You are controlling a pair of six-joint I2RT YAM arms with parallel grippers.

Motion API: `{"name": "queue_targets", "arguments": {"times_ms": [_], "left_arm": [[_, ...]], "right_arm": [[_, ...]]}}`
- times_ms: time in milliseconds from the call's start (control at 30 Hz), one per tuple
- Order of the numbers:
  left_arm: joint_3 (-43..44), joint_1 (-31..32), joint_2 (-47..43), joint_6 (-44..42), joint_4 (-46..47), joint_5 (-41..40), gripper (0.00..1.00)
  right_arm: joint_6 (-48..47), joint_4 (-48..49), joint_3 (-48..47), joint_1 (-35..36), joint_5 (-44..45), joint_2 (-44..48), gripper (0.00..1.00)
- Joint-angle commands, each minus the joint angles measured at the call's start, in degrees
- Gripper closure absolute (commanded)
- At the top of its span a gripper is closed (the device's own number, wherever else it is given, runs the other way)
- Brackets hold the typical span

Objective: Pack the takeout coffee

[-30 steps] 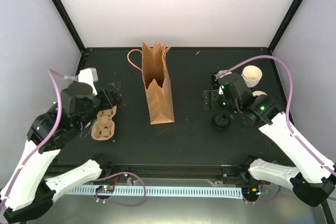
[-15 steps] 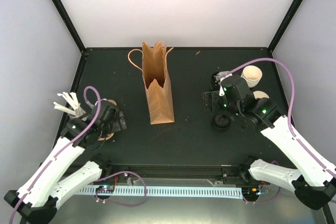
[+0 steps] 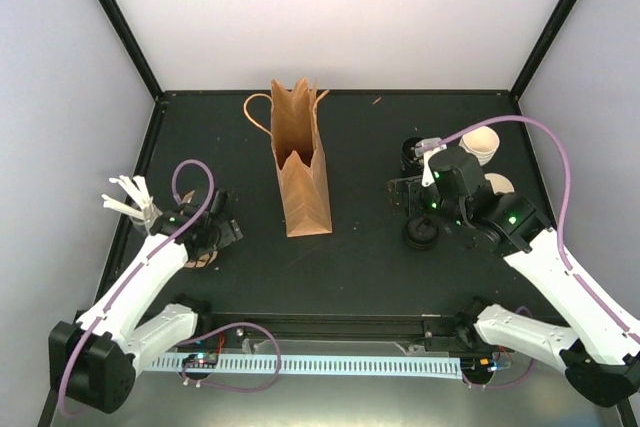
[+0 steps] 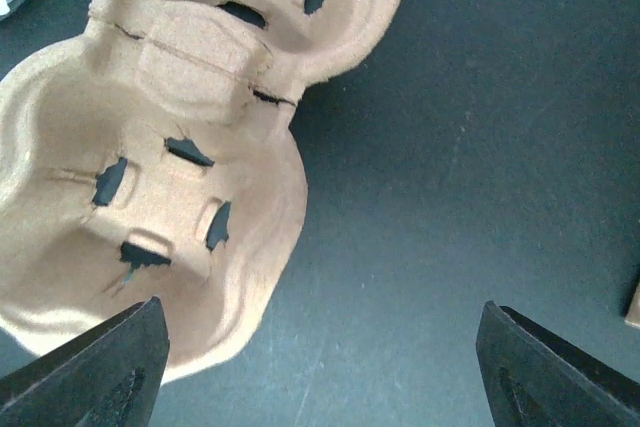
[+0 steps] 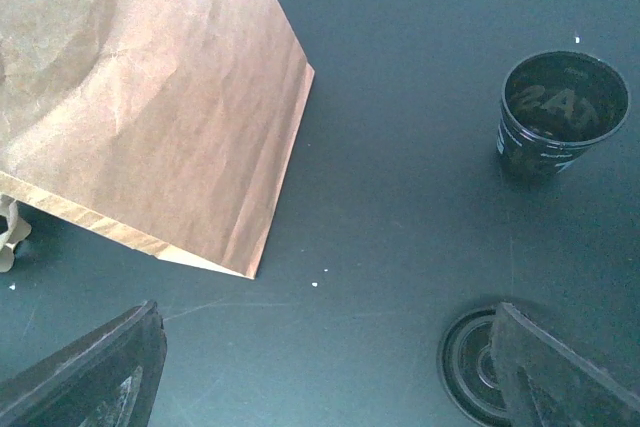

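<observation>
The takeout coffee cup (image 3: 498, 183) stands at the right, only a cream-white sliver of it showing behind my right arm. My right gripper (image 3: 403, 195) (image 5: 325, 377) hangs open over bare mat, left of that cup, between a brown paper bag (image 3: 300, 175) (image 5: 150, 97) and a black lid (image 3: 421, 233) (image 5: 478, 365). A black cup with a dark inside (image 3: 410, 153) (image 5: 562, 112) stands beyond it. My left gripper (image 3: 220, 231) (image 4: 320, 377) is open low over the edge of a tan pulp cup carrier (image 3: 204, 259) (image 4: 150, 197), with one finger (image 4: 95, 372) at the carrier's rim.
A stack of cream-lined cups (image 3: 480, 144) stands at the back right. White sticks (image 3: 125, 197) poke up at the left edge of the mat. The bag stands upright with its mouth open and its handles toward the back.
My left arm has swung down from high above the carrier to just over it, and its jaws have narrowed slightly. The right arm has shifted only a little.
</observation>
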State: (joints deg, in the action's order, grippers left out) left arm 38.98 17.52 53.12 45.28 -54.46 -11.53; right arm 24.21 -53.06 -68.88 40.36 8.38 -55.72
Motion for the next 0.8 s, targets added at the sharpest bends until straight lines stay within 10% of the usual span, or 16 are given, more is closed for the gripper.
{"name": "queue_targets", "arguments": {"times_ms": [0,767], "left_arm": [[-1.1,-3.7,3.2,-1.2,7.4,2.1,0.14],[-9.9,-8.0,14.3,-1.1,20.8,27.8,0.26]], "right_arm": [[-1.2,0.3,-0.4,-0.4,-0.7,0.9,0.09],[-1.0,0.3,0.2,-0.4,-0.1,1.3,0.09]]}}
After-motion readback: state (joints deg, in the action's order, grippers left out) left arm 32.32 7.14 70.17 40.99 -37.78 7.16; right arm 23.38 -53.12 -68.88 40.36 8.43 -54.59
